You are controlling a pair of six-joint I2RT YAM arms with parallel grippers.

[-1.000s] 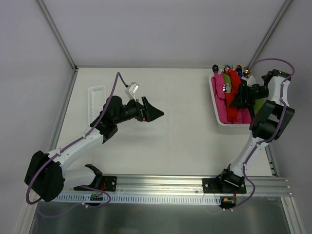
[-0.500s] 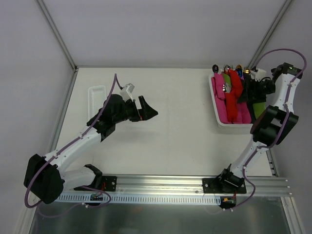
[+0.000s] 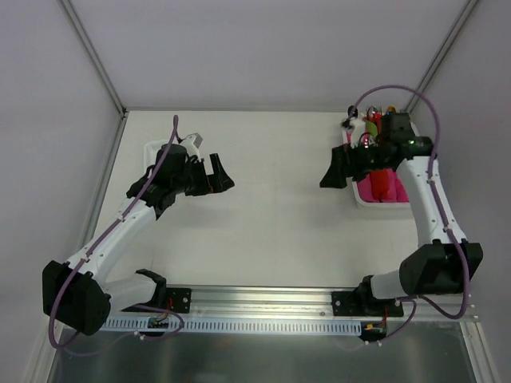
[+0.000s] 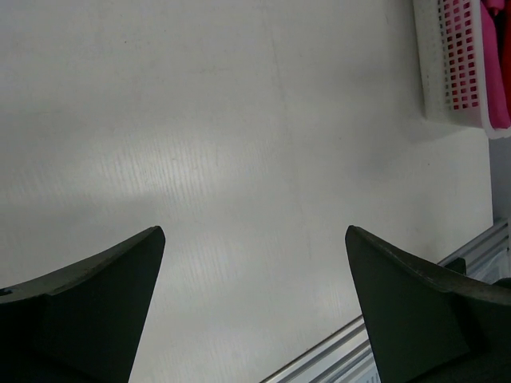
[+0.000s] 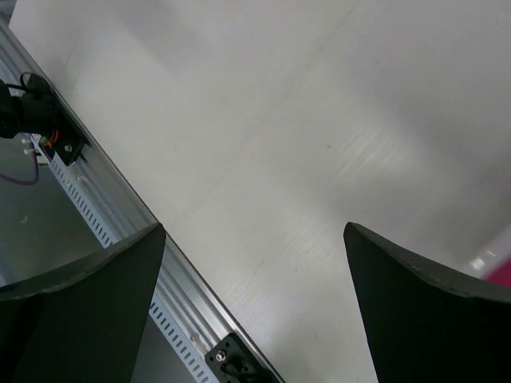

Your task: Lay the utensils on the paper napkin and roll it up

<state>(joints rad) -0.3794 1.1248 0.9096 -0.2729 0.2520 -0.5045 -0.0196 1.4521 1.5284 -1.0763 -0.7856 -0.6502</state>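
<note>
A white basket stands at the right rear of the table. It holds pink bundles and a bright red paper piece, partly hidden under my right arm. A small silver glint shows in the basket; I cannot make out the utensils clearly. No red napkin lies flat on the table. My right gripper is open and empty above bare table just left of the basket, as the right wrist view shows. My left gripper is open and empty over bare table at centre-left, as the left wrist view shows.
A white ribbed tray lies at the left rear, partly under my left arm. The basket shows at the top right of the left wrist view. The metal rail runs along the table's near edge. Grey walls close the table on three sides.
My right gripper has swung out from over the basket to the left, above bare table. My left gripper has drawn back to the left, toward the white tray. Both stay open.
</note>
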